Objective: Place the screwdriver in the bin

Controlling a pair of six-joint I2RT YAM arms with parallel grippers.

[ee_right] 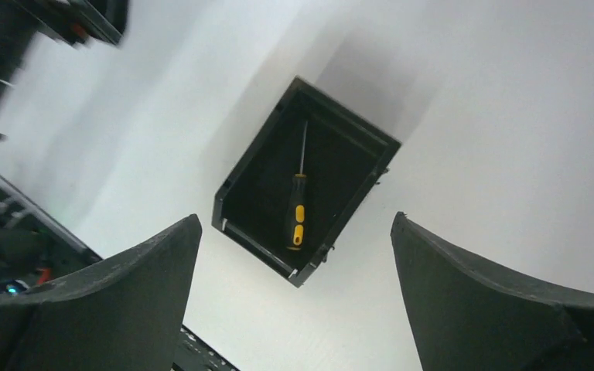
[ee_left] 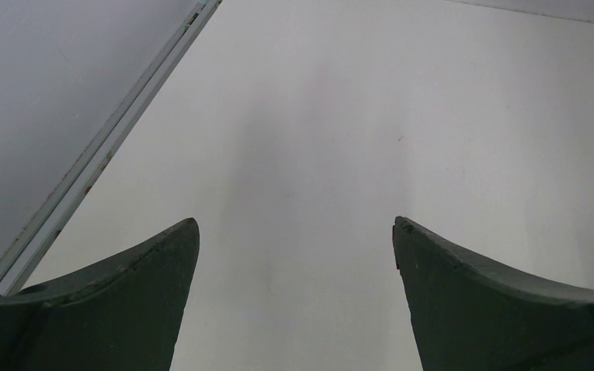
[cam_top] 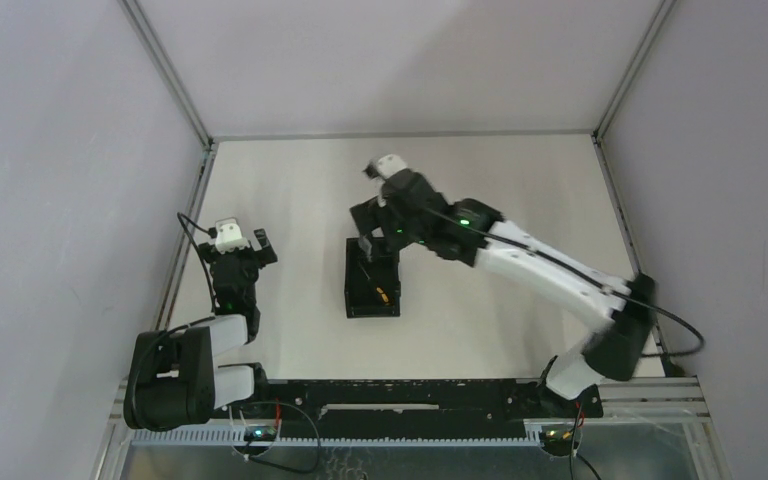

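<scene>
The small screwdriver with an orange-yellow and black handle and a thin dark metal shaft (ee_right: 297, 212) is lying flat on the floor of the small black rectangular open-top plastic bin (ee_right: 236, 189). In the right wrist view, its handle is pointing toward 6 o'clock and its shaft toward 12 o'clock. The bin is sitting near the middle of the pale desk (cam_top: 500, 200).

The right gripper (ee_right: 295, 218) is hovering above the bin, toward its 12 o'clock end in the top view. Its jaws are standing spread wide and are pinching nothing. The left gripper (ee_left: 295, 222) is waiting at 9 o'clock of the bin, well apart from it. Its jaws are also spread, with only bare desk between them.

Judging by its build, the screwdriver is light and rigid. The thin shaft is likely slippery and offering little surface. If a re-grasp is needed, take hold across the middle of the handle, which is thicker and offers more surface to grip.
</scene>
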